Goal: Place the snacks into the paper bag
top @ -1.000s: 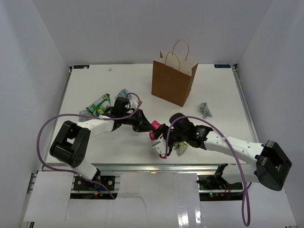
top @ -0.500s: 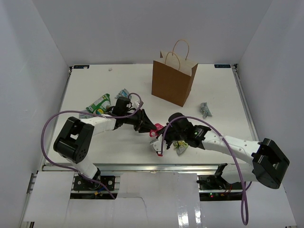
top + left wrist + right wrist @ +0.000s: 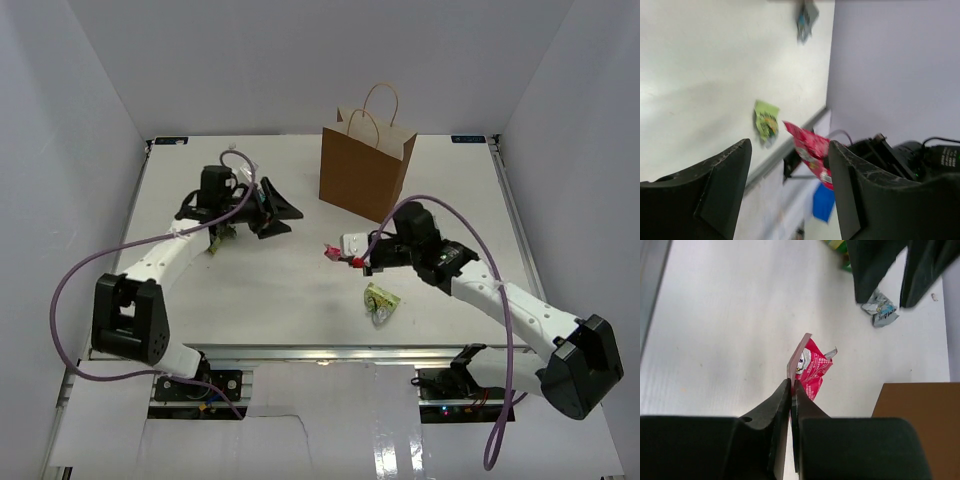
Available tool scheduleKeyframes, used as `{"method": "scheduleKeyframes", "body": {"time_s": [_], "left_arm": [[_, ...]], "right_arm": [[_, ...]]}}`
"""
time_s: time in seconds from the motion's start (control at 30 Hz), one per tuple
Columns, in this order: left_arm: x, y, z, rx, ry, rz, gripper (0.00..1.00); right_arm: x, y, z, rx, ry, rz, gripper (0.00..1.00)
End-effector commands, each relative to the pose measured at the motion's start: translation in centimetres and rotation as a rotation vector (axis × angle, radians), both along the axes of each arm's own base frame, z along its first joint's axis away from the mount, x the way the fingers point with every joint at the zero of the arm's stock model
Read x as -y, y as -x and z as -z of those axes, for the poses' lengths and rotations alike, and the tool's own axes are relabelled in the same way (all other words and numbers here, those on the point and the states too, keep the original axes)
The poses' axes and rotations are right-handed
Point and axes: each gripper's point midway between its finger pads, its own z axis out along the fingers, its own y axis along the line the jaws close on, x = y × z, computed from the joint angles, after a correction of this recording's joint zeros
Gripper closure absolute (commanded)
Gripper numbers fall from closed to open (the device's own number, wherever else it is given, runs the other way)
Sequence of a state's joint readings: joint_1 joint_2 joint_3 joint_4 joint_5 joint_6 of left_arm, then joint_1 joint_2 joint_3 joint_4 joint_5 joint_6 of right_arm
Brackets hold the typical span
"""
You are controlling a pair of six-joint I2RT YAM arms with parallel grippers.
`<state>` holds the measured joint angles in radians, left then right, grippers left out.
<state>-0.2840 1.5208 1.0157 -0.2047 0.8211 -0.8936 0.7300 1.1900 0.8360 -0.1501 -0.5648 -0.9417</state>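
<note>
The brown paper bag (image 3: 365, 175) stands upright at the back centre, and its side also shows in the right wrist view (image 3: 917, 415). My right gripper (image 3: 356, 258) (image 3: 791, 385) is shut on a red snack packet (image 3: 335, 253) (image 3: 811, 367), held above the table just in front of the bag. Over the back left hangs my left gripper (image 3: 283, 217) (image 3: 790, 170), open and empty. It faces the red packet (image 3: 810, 150) from a distance. A yellow-green packet (image 3: 380, 301) (image 3: 766, 122) lies near the front centre.
A silver-grey packet (image 3: 881, 310) lies below the left gripper's fingers (image 3: 875, 265). A green packet (image 3: 215, 240) peeks out under the left arm. Another grey packet (image 3: 805, 20) lies at the far right of the table. White walls enclose three sides.
The left gripper opened, let go of the red packet and pulled away to the back left. The right gripper shut on that packet and carried it back toward the bag.
</note>
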Motion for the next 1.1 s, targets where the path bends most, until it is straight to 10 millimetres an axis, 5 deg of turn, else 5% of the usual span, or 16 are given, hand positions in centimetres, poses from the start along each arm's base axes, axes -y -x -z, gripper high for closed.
{"method": "scheduleKeyframes", "body": {"time_s": [0.0, 0.17, 0.27, 0.37, 0.43, 0.53, 0.63, 0.8, 0.9, 1.07], "left_arm": [[-4.9, -2.2, -3.6, 0.188, -0.161, -0.168, 0.27], [-9.2, -2.3, -4.3, 0.329, -0.373, -0.259, 0.27], [-10.9, -1.4, -4.5, 0.399, -0.451, -0.295, 0.26], [-11.9, -0.4, -5.0, 0.449, -0.486, -0.33, 0.24], [-12.6, 0.3, -4.6, 0.457, -0.51, -0.351, 0.23], [-13.2, 1.0, -3.9, 0.457, -0.538, -0.361, 0.23], [-13.6, 1.6, -3.9, 0.47, -0.548, -0.368, 0.23], [-13.7, 2.3, -3.5, 0.458, -0.555, -0.361, 0.23], [-13.6, 2.9, -2.9, 0.442, -0.544, -0.355, 0.23], [-13.5, 3.2, -2.0, 0.402, -0.538, -0.362, 0.23]], "right_arm": [[-0.3, 1.9, -7.4, -0.172, -0.22, -0.038, 0.92], [3.1, -4.3, -17.8, -0.337, -0.513, 0.281, 0.92], [7.2, -9.7, -24.3, -0.37, -0.735, 0.533, 0.92], [11.4, -13.8, -28.4, -0.37, -0.896, 0.708, 0.92], [13.0, -15.7, -29.4, -0.384, -0.967, 0.806, 0.92], [13.6, -18.6, -29.2, -0.335, -0.964, 0.863, 0.92], [12.0, -21.8, -25.8, -0.375, -0.868, 0.84, 0.92], [11.8, -25.0, -22.8, -0.305, -0.784, 0.852, 0.9], [11.0, -25.6, -20.5, -0.31, -0.712, 0.817, 0.79], [10.2, -23.4, -19.6, -0.259, -0.597, 0.701, 0.33]]}}
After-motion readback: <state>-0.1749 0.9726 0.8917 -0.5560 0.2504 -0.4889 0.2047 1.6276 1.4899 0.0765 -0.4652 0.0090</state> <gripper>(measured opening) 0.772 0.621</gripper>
